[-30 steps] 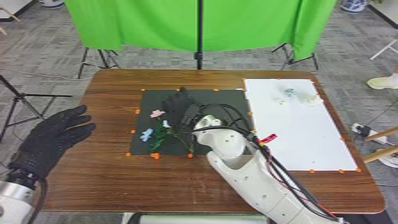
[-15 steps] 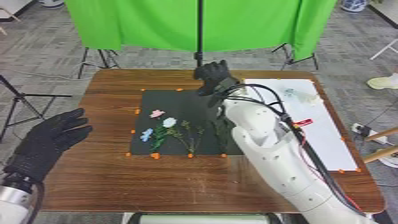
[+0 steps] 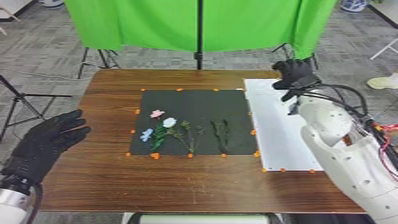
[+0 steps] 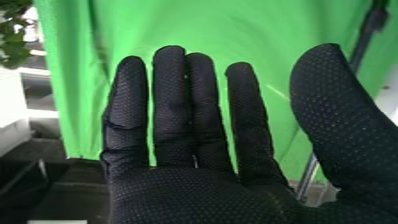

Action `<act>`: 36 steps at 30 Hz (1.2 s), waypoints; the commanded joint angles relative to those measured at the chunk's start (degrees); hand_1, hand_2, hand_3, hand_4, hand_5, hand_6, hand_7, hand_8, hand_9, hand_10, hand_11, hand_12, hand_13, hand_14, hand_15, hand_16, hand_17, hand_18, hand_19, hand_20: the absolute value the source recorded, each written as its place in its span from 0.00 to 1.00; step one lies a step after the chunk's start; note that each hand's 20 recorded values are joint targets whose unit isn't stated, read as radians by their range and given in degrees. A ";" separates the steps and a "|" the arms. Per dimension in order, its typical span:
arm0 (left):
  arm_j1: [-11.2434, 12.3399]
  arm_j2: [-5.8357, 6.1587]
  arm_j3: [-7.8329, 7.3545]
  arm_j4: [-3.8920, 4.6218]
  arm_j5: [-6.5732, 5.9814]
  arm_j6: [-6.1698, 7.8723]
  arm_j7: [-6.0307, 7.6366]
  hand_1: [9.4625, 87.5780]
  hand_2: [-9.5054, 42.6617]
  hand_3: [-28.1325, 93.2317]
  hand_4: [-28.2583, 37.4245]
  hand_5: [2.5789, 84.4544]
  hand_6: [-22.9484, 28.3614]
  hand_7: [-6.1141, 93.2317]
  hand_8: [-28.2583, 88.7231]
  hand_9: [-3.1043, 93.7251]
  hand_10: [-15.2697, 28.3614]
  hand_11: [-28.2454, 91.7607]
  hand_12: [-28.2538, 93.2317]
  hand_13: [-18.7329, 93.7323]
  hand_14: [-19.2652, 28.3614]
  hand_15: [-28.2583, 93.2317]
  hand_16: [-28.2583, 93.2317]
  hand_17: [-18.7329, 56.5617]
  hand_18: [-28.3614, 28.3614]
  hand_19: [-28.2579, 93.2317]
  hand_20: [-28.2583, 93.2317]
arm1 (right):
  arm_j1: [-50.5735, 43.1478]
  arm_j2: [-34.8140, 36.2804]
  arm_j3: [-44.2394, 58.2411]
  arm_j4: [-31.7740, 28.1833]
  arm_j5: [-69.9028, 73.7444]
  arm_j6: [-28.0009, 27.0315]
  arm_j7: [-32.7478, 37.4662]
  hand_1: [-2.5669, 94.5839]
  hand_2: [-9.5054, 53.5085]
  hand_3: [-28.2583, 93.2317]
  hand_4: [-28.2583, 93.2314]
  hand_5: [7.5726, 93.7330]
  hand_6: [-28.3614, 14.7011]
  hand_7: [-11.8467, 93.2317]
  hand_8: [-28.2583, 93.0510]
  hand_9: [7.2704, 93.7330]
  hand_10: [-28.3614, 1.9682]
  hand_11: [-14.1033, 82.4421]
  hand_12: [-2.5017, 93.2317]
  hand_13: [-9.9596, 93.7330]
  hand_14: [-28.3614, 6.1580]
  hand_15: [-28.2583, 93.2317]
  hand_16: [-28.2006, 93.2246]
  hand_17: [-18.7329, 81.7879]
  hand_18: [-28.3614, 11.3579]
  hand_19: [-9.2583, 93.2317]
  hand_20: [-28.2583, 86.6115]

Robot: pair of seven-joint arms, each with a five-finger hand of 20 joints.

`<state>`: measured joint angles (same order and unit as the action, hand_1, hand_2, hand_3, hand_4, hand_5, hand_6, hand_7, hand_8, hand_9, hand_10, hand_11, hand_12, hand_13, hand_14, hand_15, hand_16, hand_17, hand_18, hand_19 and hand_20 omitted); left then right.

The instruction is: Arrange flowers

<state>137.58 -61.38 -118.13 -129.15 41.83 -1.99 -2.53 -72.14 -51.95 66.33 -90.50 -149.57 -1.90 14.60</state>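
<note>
In the head view, my right hand (image 3: pixel 295 75) is over the far end of the white sheet (image 3: pixel 289 127), with nothing held. The right wrist view has the same hand (image 4: pixel 200 197) with straight fingers and the thumb spread. On the black mat (image 3: pixel 191 102) lie a pink flower (image 3: pixel 157 113), a white flower (image 3: pixel 169 122), a blue flower (image 3: pixel 147 135) and thin green stems (image 3: pixel 189 137). Separate dark green stems (image 3: pixel 220 136) lie nearer the sheet. My left hand (image 3: pixel 44 142) is held open beside the table's left edge, apart from the flowers.
The brown wooden table (image 3: pixel 178 187) carries the mat and sheet side by side, with orange markers around their edges. A green cloth (image 3: pixel 151 25) hangs on a stand beyond the far edge. The right arm spans the sheet's right side.
My right hand has moved from above the mat, away and to the right, over the sheet's far end. The dark green stems on the mat are now uncovered. The left hand has barely moved.
</note>
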 commanded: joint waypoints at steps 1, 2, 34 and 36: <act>-0.21 -0.14 0.29 0.46 0.05 -0.39 -0.70 0.25 0.28 0.81 0.05 0.47 0.54 0.27 0.15 0.40 0.62 0.46 0.36 0.42 0.73 0.58 0.20 0.17 0.89 0.67 0.23 | -1.62 1.02 -0.07 1.30 -2.31 -3.62 2.18 0.32 0.00 0.97 0.00 0.40 0.65 0.39 0.06 0.43 0.66 0.56 0.25 0.48 0.65 0.70 0.34 0.35 0.28 0.78 0.57; -0.08 -0.25 0.28 0.42 0.06 -0.47 -0.77 0.25 0.28 0.81 0.05 0.47 0.54 0.27 0.15 0.40 0.62 0.46 0.36 0.42 0.73 0.58 0.20 0.17 0.89 0.67 0.23 | -1.98 1.04 0.16 1.52 -3.90 -4.06 1.77 0.32 0.00 0.97 0.00 0.40 0.65 0.39 0.06 0.44 0.67 0.56 0.25 0.48 0.65 0.70 0.34 0.35 0.27 0.78 0.57; 1.09 -1.28 0.81 -0.10 0.21 -0.44 -0.70 0.25 0.28 0.81 0.05 0.47 0.54 0.26 0.15 0.40 0.62 0.46 0.36 0.42 0.73 0.57 0.20 0.17 0.89 0.66 0.24 | -2.00 -0.26 -4.69 11.00 -7.89 13.16 -1.29 0.51 0.00 0.87 0.00 0.78 0.75 0.55 0.12 0.94 0.91 0.37 0.52 0.82 0.77 0.70 0.49 0.49 0.31 0.85 0.60; 1.16 -1.18 0.76 -0.14 0.19 -0.37 -0.52 0.25 0.28 0.81 0.05 0.47 0.54 0.26 0.15 0.40 0.62 0.46 0.36 0.42 0.73 0.57 0.20 0.17 0.89 0.66 0.24 | -2.26 -0.03 -4.67 10.24 -7.07 14.88 -1.12 0.51 0.00 0.88 0.00 0.79 0.75 0.54 0.12 0.95 0.91 0.37 0.52 0.83 0.78 0.70 0.49 0.49 0.31 0.86 0.60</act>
<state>137.61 -62.13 -117.42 -129.17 41.94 -2.15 -2.82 -73.87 -52.14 61.44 -78.55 -156.04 12.23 14.09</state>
